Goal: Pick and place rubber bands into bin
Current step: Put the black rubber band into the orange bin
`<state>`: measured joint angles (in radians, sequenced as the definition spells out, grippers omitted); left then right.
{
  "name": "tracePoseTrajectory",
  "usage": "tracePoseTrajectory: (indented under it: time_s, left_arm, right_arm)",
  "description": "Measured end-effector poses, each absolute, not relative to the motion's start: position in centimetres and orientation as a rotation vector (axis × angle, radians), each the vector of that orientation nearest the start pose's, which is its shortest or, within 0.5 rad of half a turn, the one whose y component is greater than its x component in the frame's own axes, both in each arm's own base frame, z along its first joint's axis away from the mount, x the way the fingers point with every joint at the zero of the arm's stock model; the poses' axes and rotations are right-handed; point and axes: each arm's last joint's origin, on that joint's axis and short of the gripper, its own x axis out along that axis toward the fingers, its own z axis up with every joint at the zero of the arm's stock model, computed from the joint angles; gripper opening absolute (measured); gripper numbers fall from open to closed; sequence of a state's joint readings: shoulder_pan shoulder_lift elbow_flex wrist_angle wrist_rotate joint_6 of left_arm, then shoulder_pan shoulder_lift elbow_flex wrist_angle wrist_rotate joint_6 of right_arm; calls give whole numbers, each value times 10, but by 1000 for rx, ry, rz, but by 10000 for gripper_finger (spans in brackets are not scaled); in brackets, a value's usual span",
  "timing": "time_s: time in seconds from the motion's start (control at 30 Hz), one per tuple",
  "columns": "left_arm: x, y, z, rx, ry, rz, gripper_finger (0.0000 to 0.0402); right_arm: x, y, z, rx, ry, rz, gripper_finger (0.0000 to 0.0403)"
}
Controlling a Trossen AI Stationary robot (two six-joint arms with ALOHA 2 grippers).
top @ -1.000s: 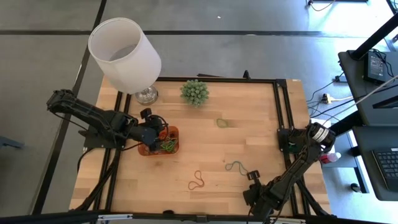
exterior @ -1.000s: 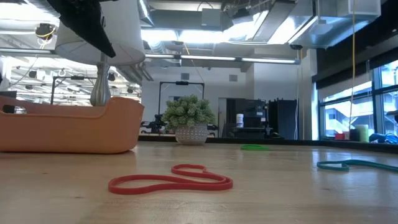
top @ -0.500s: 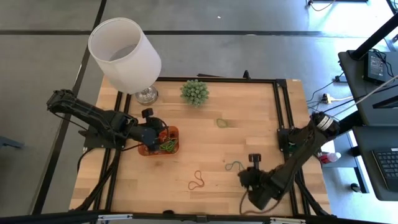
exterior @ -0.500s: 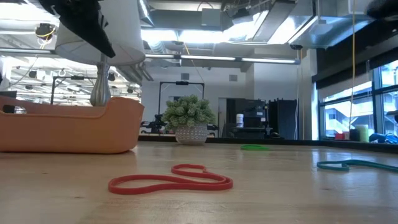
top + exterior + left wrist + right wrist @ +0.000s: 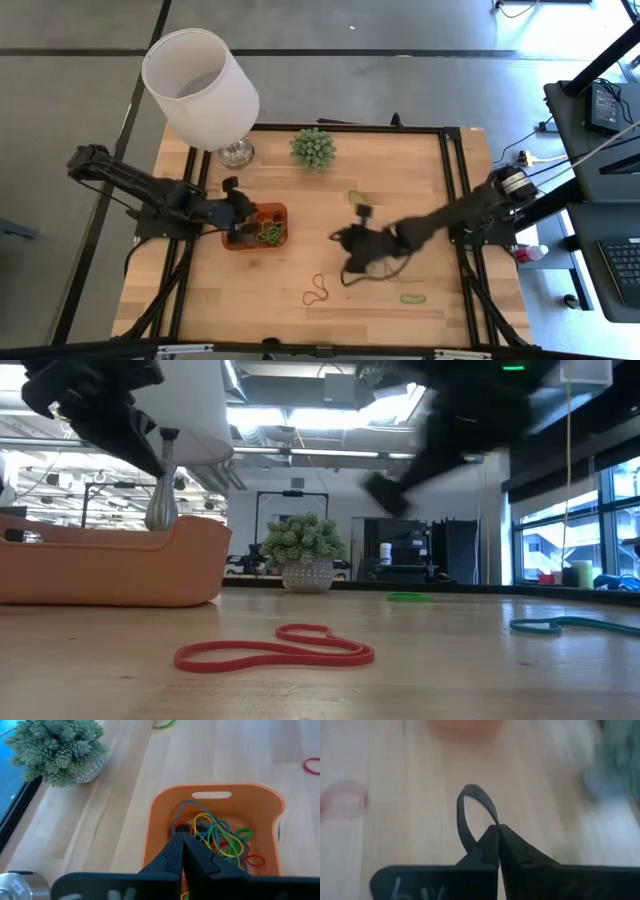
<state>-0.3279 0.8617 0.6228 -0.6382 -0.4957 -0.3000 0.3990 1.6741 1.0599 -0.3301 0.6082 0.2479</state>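
Observation:
The orange bin [image 5: 283, 212] [image 5: 220, 790] sits left of the table's middle and holds several rubber bands [image 5: 220, 837] in yellow, green, blue and red. My left gripper [image 5: 240, 216] [image 5: 181, 836] hangs shut over the bin's left end, with nothing seen between its fingers. My right gripper [image 5: 340, 243] [image 5: 497, 827] is above the table's middle, shut on a dark rubber band [image 5: 470, 810]. Lying flat on the wood are a red band [image 5: 317, 290] [image 5: 275, 650], a teal band [image 5: 560, 625] and two green bands [image 5: 357, 197] [image 5: 412, 297]. My right gripper pinches the dark band between its two fingertips at one spot on the loop [image 5: 494, 822]. The rest of the loop stands out beyond the fingertips, clear of the table. The fingers slant down toward the table's left side.
A white lampshade [image 5: 200, 90] on a metal foot stands at the far left corner. A spiky green plant [image 5: 313, 148] in a small pot is at the far edge. Bare wood lies between the bin and the right gripper.
My right gripper has swung from the near right corner up and toward the table's middle, turning as it went, carrying the dark band. A green band near the front right now shows where the arm was. My left gripper has sunk a little over the bin.

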Motion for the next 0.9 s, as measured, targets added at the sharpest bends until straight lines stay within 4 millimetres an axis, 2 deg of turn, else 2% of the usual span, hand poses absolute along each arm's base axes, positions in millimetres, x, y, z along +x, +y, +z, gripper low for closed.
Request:
tracePoseTrajectory:
  time_s: [0.1,0.2,0.33,0.57,0.73,0.9]
  left_arm:
    - [145,-35,230,47,733,264,2]
    - [135,-32,228,13,699,234,2]
    - [125,-29,227,-10,653,221,2]
    - [117,-26,232,-7,595,209,2]
    - [115,-25,234,-10,577,207,2]
    - [114,-25,234,-7,573,217,2]
  right_arm:
    - [345,87,216,-191,620,-177,0]
    - [368,59,232,-155,463,-166,0]
    - [401,34,243,-183,447,-156,0]
    - [471,20,242,-186,571,-37,0]
    - [511,22,233,-206,610,15,0]
    - [541,27,209,-177,619,107,0]
